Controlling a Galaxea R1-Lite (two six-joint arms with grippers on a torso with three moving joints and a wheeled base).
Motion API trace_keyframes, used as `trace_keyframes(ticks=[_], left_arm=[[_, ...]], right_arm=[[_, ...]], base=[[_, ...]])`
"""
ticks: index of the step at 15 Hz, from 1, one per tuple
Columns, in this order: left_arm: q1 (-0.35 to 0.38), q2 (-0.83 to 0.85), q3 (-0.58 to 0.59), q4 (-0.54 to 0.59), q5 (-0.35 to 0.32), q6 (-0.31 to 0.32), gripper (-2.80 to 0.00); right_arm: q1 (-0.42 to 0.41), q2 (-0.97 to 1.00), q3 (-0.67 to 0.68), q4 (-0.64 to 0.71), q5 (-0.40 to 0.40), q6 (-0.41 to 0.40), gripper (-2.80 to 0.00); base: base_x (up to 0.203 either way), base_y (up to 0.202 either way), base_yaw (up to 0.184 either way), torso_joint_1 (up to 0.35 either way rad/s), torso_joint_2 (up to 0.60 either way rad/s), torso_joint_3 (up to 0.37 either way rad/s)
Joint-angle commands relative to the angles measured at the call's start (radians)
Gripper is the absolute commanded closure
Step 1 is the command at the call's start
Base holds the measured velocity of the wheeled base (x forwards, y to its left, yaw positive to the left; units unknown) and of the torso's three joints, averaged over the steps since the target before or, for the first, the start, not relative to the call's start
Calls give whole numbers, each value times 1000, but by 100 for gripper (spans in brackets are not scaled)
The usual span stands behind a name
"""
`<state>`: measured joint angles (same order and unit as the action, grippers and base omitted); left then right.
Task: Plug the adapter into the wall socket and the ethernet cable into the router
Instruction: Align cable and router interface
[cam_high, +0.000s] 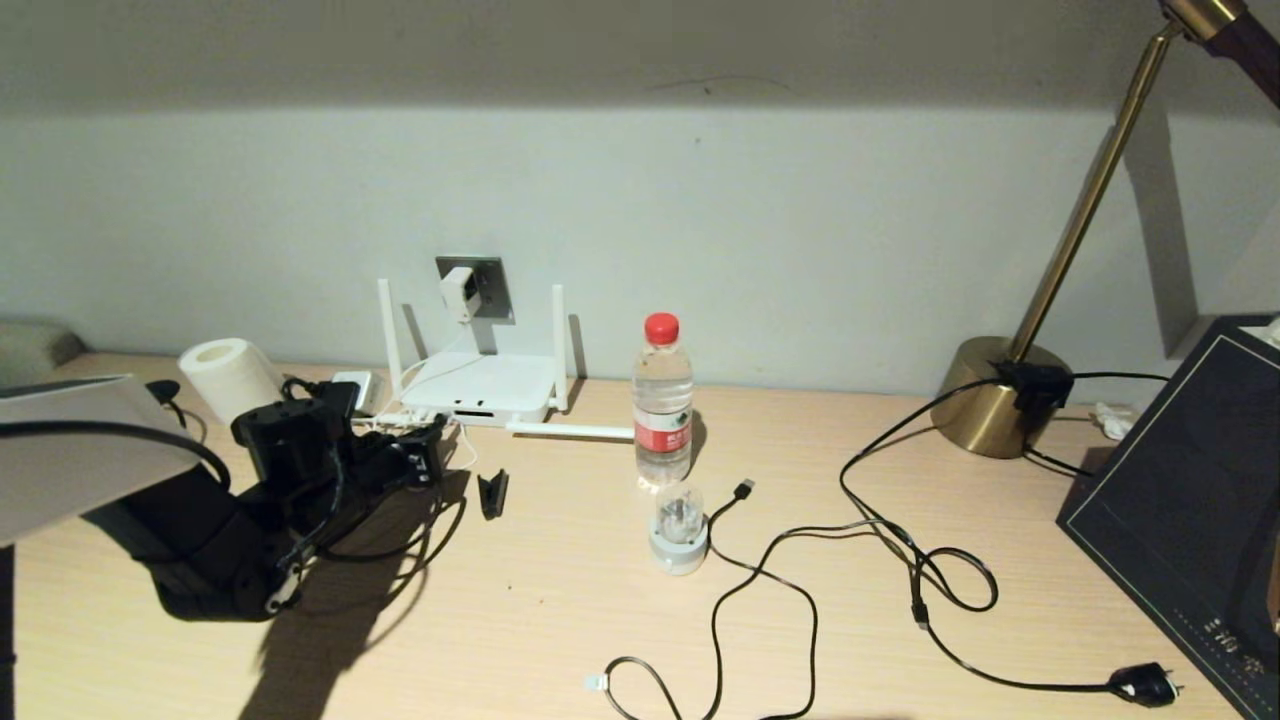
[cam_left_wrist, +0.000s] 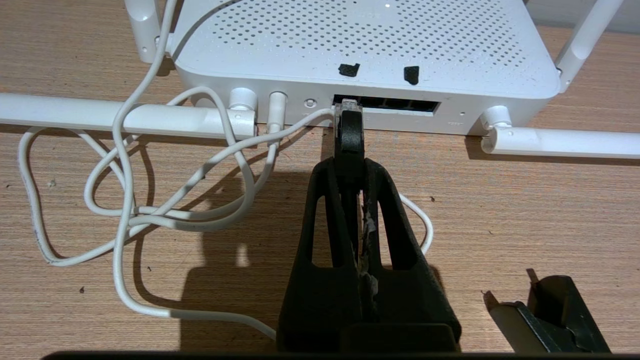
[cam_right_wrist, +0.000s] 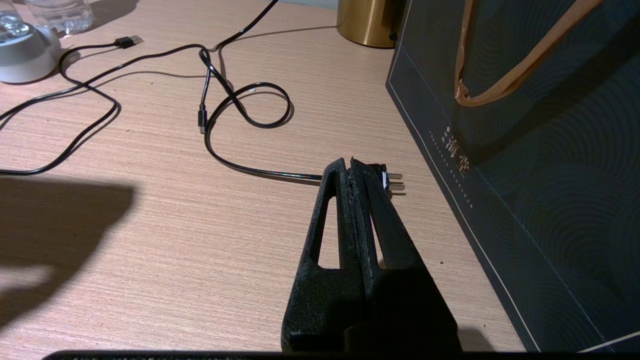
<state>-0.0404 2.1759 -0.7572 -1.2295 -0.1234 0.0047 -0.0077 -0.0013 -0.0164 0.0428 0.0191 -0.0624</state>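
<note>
While adapter (cam_high: 457, 293) in wall socket (cam_high: 484, 288).

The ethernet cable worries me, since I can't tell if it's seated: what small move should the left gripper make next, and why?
Probably a short push straight toward the router. The left gripper is shut on the ethernet cable, whose clear plug sits at the mouth of the leftmost port, part still showing outside. The adapter is already at the wall socket.

Home desk corner: wooden desk (cam_high: 560, 620), brass lamp (cam_high: 1000, 405), router (cam_high: 480, 385), water bottle (cam_high: 662, 400), gift bag (cam_high: 1180, 500).
</note>
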Motion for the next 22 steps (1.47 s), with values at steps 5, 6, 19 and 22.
trace_keyframes(ticks=[5, 6, 19, 22], left_arm=[[1, 8, -8, -7, 0, -2, 0], [2, 8, -7, -7, -1, -2, 0], [1, 7, -14, -7, -1, -2, 0], [-3, 8, -16, -7, -1, -2, 0]], right_arm=[[0, 1, 1, 0, 1, 0, 0], [0, 1, 0, 0, 1, 0, 0], [0, 1, 1, 0, 1, 0, 0], [0, 1, 0, 0, 1, -2, 0]], base=[[0, 0, 0, 0, 0, 0], [0, 0, 0, 0, 0, 0], [0, 0, 0, 0, 0, 0], [0, 0, 0, 0, 0, 0]])
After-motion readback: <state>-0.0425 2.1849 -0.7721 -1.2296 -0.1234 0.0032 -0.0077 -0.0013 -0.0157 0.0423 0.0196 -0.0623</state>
